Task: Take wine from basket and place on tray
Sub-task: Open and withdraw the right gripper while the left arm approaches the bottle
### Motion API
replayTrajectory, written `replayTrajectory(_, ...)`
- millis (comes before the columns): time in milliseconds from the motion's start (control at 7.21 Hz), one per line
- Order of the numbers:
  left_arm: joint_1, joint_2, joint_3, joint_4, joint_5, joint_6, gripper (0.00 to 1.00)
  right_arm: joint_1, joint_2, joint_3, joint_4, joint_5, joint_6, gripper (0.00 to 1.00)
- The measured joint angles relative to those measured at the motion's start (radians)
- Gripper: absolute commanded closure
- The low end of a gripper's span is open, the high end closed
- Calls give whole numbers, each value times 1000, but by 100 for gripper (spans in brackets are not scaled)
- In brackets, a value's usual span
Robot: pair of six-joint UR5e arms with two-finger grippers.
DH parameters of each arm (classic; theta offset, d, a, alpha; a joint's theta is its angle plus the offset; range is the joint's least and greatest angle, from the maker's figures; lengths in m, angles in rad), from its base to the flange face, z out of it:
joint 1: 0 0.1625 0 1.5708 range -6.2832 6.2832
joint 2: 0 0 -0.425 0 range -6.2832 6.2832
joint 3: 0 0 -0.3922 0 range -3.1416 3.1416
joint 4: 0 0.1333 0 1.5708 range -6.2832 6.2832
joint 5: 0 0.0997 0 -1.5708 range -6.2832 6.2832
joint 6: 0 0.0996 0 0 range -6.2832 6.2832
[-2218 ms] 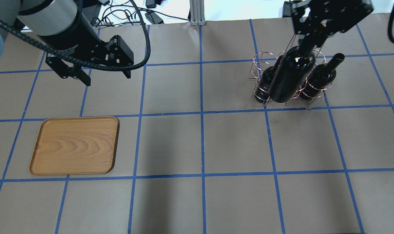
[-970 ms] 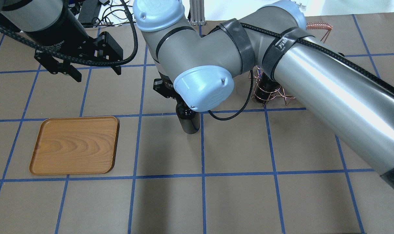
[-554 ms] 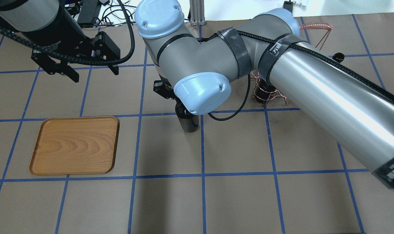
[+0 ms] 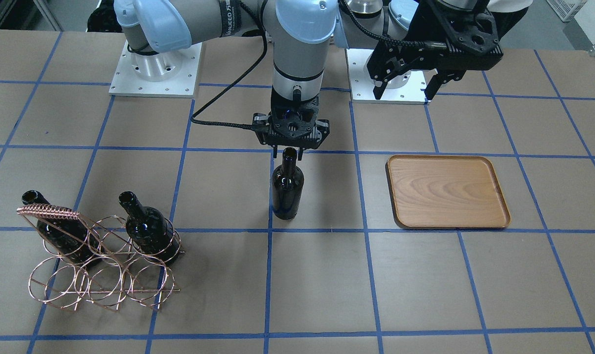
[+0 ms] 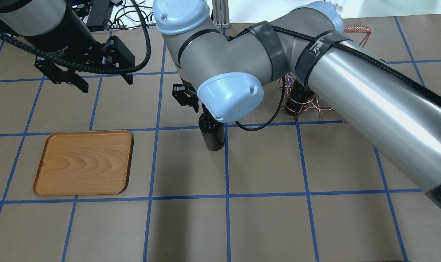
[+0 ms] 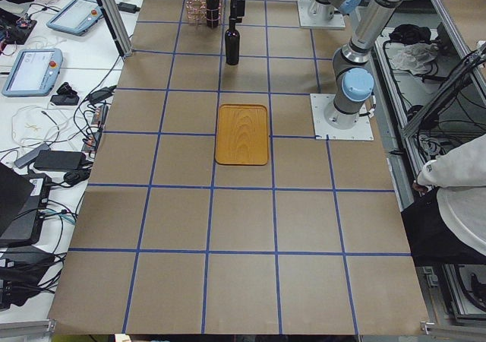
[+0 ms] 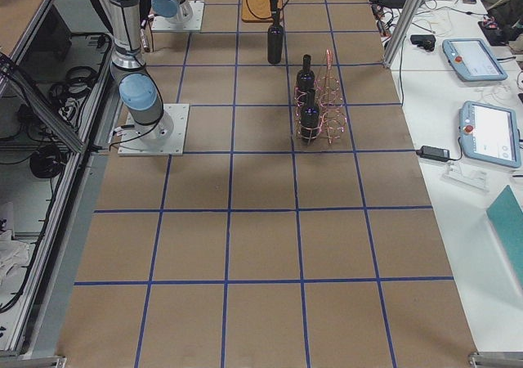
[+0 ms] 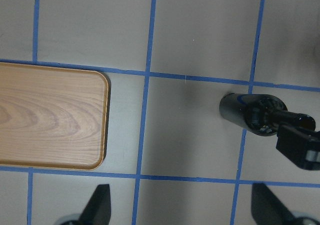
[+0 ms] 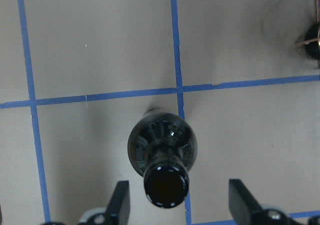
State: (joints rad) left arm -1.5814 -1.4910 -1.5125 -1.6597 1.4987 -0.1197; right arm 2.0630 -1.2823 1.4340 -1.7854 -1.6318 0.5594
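Note:
One dark wine bottle (image 4: 287, 189) stands upright on the table's middle, apart from the tray. My right gripper (image 4: 291, 152) hangs just over its neck. In the right wrist view the fingers (image 9: 120, 200) stand open on both sides of the bottle's mouth (image 9: 166, 186), with gaps. The copper wire basket (image 4: 100, 275) holds two other bottles (image 4: 147, 228). The wooden tray (image 4: 447, 191) lies bare. My left gripper (image 4: 405, 91) is open and empty, above the table behind the tray.
The right arm's big links (image 5: 351, 91) cross over the table and hide most of the basket (image 5: 307, 105) in the overhead view. Blue tape lines grid the brown table (image 5: 264, 225). Tablets and cables lie beyond the table's far side (image 7: 482, 131).
My right arm carried one bottle from the basket to the table's middle. Over the last second the bottle stays put and the wrist shifts only slightly. The left gripper drifted a little left.

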Motion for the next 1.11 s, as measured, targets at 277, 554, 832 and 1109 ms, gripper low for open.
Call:
replayTrajectory(277,-1,0,0,0,0,0,0,-97,-39,-48,44,7,-116,0)
replayTrajectory(554,-1,-1,-1,0,0,0,0,-260,-126,-57,158,-3,-330,0)
replayTrajectory(832,-3,-11,-3,3,-2,0,0,-364,-189,-35,243,2,-490,0)
replayTrajectory(1109,-5,-40,-2,62,-7,0,0,-390,-209,5,254,-5,-564,0)
